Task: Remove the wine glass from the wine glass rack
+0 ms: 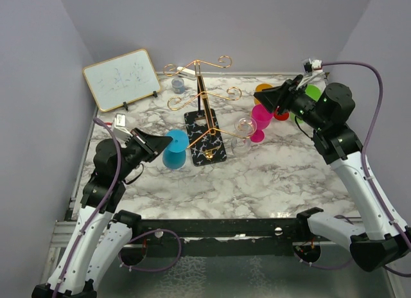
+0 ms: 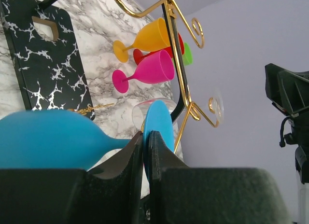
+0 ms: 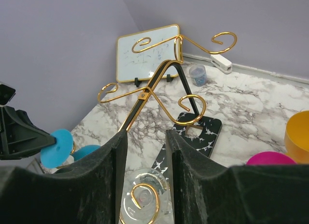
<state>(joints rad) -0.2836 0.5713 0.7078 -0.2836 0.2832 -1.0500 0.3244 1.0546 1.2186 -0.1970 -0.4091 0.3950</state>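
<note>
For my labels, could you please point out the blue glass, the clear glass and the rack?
Blue glass (image 1: pixel 173 159): top view, bowl.
Clear glass (image 1: pixel 245 125): top view, foot.
Rack (image 1: pixel 209 148): top view, base.

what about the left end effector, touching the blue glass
Touching: left wrist view shows the left end effector pinching the blue glass by its foot, no gap.

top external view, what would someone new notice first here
The gold wine glass rack rises from its black marbled base at the table's centre, a clear wine glass hanging from its lower right arm and the right gripper open just beyond it. Left of the base, the left gripper pinches the foot of a bright blue wine glass. A hot pink glass stands just right of the clear one.
</note>
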